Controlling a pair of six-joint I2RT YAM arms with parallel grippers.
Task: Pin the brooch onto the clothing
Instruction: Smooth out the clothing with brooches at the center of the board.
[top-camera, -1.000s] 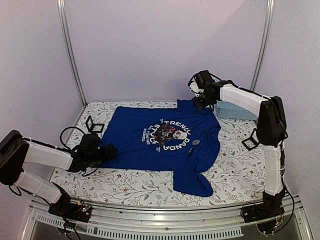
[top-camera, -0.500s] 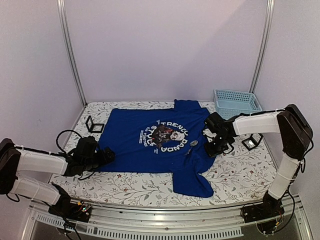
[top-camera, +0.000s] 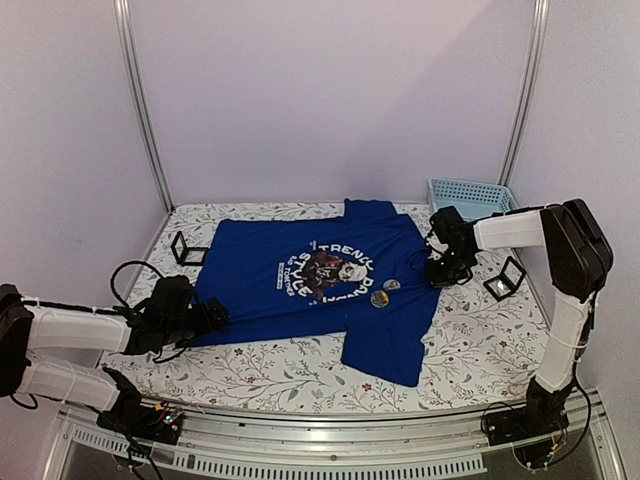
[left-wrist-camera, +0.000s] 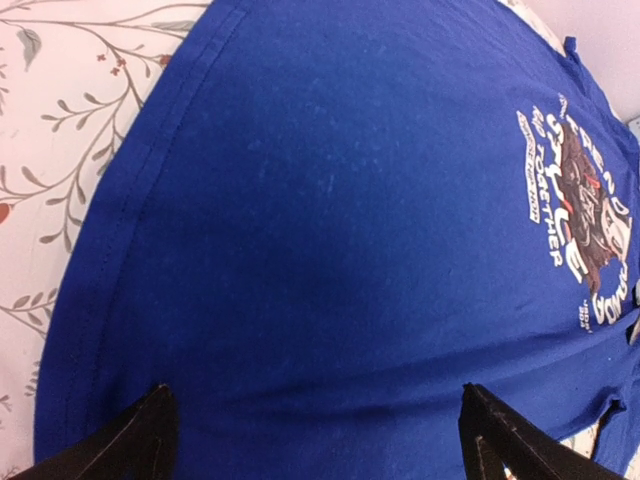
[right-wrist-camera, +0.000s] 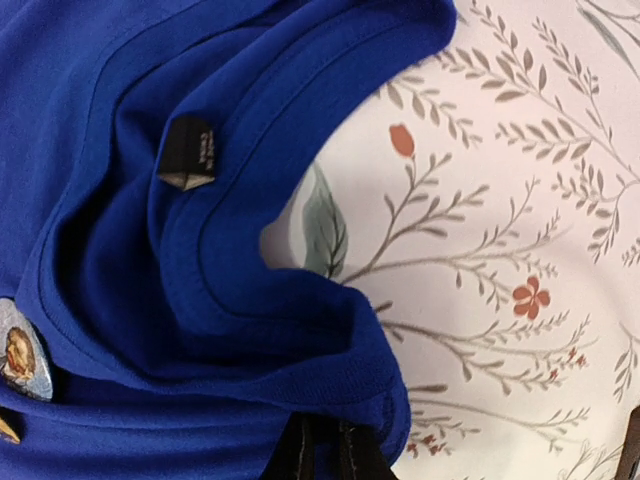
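Observation:
The royal-blue T-shirt (top-camera: 290, 285) lies flat on the flowered table, its panda print (top-camera: 335, 272) facing up. Two small round brooches (top-camera: 392, 284) lie on the shirt right of the print; one shows in the right wrist view (right-wrist-camera: 20, 360). My right gripper (top-camera: 437, 272) is shut on the shirt's collar edge (right-wrist-camera: 300, 330), jaws pressed together (right-wrist-camera: 325, 455) under the fold. A black neck label (right-wrist-camera: 187, 152) shows inside the collar. My left gripper (top-camera: 215, 315) is open, its jaws wide apart (left-wrist-camera: 315, 450) over the shirt's left part (left-wrist-camera: 330, 250).
A light-blue basket (top-camera: 470, 195) stands at the back right. Small black frame stands sit at the left (top-camera: 188, 248) and at the right (top-camera: 505, 277), close to my right arm. Metal posts rise at both back corners.
My right gripper came down from the back right to the shirt's right side and now grips the collar. The shirt's right edge has shifted. The left arm barely moved.

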